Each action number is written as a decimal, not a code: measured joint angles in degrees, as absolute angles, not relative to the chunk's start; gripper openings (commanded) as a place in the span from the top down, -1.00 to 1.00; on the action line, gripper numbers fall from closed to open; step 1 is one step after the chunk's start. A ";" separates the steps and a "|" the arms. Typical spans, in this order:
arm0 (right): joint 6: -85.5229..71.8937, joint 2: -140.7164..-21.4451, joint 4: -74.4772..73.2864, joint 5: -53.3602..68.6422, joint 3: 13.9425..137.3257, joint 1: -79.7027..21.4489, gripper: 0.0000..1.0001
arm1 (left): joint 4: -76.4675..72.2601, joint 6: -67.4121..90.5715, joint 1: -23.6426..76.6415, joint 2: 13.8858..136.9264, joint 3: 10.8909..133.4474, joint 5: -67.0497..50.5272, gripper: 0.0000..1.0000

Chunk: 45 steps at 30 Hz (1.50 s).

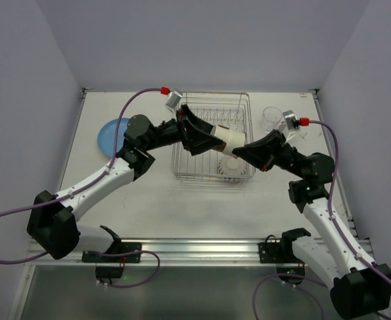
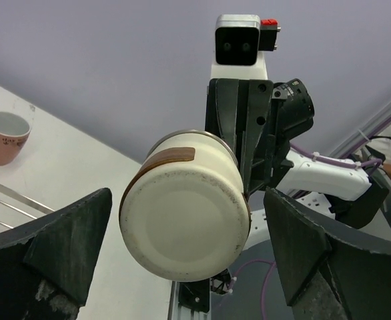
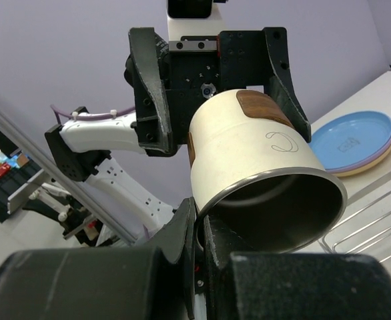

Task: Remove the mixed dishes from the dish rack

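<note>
Top external: right claw pinches sideways cream cup, mouth rightward; left claw spread.

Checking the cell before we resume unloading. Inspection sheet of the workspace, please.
Surface: white table, no spills seen.
Job's things: dish rack mid-table, a pale dish in its near end; cream cup held in the air above the rack; stack of plates, blue on top, on the table left of the rack; glass tumbler to its right; reddish-brown cup on the table outside the rack.
Clutter: nothing seen.
Grippers: right gripper shut on the cream cup's rim; left gripper open, jaws either side of the cup's base, not touching.
Cables: purple cables loop from both wrists, clear of the dishes.
Surroundings: plain walls.
</note>
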State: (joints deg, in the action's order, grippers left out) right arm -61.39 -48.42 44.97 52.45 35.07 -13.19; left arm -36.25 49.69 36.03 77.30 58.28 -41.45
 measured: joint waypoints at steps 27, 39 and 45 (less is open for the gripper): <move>-30.63 -49.60 -14.66 18.22 55.96 -13.47 1.00 | -9.32 33.08 32.27 69.43 58.74 -22.35 -1.00; -26.20 -58.63 -29.32 0.56 60.69 -13.50 1.00 | -5.93 26.06 32.27 69.41 54.26 -16.69 -1.00; -24.67 -63.07 -32.36 -5.28 61.82 -13.50 1.00 | -6.87 21.50 32.27 68.07 47.27 -12.14 -1.00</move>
